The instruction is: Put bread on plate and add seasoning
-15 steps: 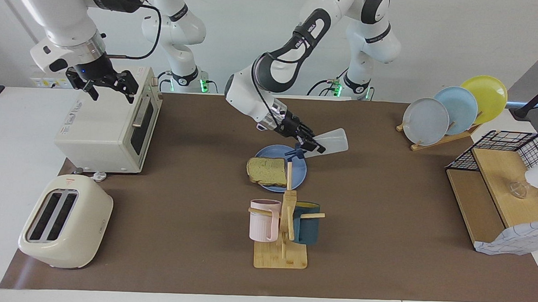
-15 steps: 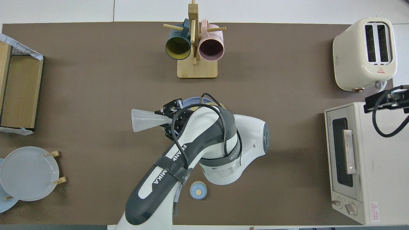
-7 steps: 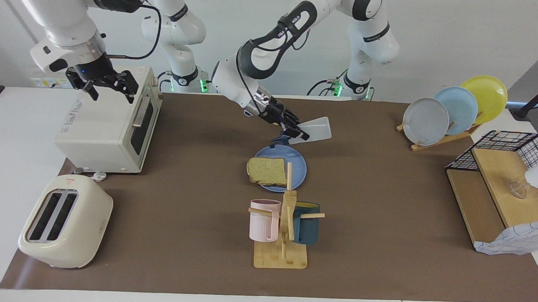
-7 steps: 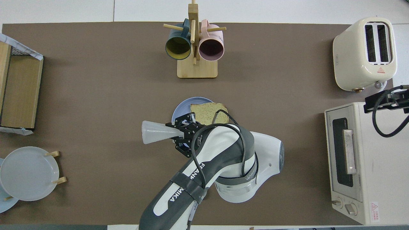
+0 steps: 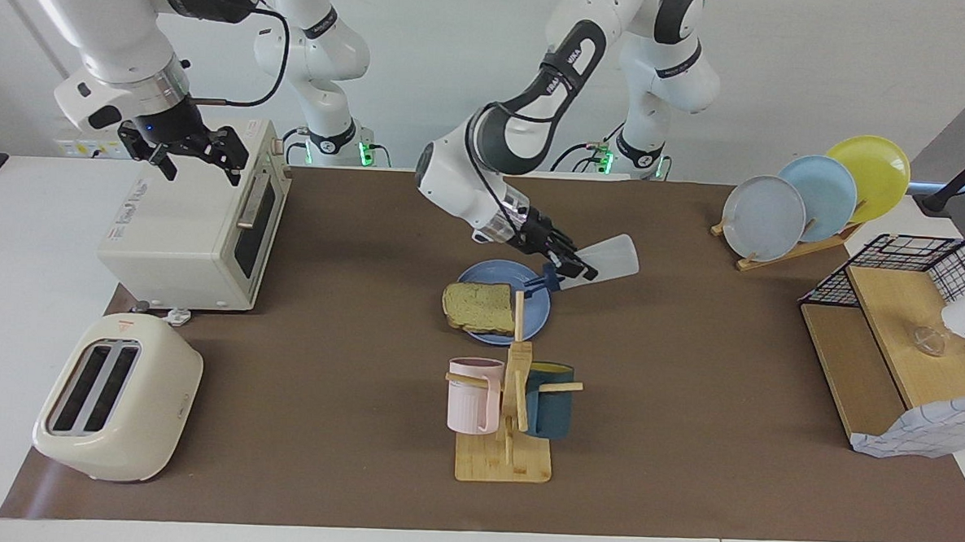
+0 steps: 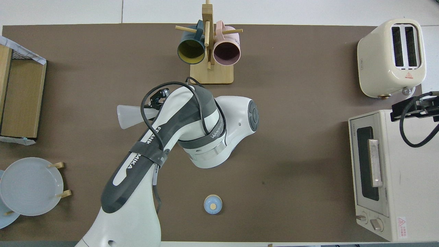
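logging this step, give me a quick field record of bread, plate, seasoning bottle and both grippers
bread: toast slice lying on the blue plate
seasoning: squeeze bottle held tilted above the table, dark cap toward the plate's edge
left gripper: shut on the squeeze bottle, over the plate's edge
right gripper: open, waiting above the toaster oven
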`<state>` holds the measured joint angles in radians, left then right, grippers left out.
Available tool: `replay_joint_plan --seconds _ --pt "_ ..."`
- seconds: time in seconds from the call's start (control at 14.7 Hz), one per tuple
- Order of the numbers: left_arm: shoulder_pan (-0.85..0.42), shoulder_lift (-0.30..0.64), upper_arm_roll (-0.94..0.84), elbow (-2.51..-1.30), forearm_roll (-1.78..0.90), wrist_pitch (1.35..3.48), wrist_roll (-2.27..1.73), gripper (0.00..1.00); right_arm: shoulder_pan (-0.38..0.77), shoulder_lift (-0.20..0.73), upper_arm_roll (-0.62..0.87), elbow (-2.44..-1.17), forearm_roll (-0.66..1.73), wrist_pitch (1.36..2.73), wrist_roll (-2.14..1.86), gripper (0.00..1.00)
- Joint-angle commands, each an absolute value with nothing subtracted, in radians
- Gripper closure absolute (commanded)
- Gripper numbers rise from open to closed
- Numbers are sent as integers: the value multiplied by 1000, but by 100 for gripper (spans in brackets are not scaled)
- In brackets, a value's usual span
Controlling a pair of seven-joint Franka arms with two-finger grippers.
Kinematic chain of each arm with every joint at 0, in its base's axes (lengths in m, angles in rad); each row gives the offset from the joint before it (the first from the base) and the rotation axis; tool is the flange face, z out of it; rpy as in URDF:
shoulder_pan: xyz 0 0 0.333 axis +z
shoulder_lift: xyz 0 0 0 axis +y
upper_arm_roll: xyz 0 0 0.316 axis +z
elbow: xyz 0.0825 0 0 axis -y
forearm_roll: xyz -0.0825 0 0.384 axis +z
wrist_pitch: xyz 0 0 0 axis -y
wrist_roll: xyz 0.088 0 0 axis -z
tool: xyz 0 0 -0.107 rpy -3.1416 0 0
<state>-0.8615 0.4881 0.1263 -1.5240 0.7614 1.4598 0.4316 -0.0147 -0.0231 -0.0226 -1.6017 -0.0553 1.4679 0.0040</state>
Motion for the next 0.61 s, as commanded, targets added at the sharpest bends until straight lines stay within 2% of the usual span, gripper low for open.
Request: replay_joint_plan --seconds 0.0,0.27,0.55 --pt "-859 486 120 -1531 784 1477 426 87 -18 -20 -23 -1595 -52 1456 -9 0" --pt "-891 486 117 -1532 767 1465 426 87 -18 -20 -23 -1595 -52 1456 -9 0" --pt "-1001 485 120 -1529 686 1422 425 86 -18 -20 -23 -1595 -52 1456 -9 0"
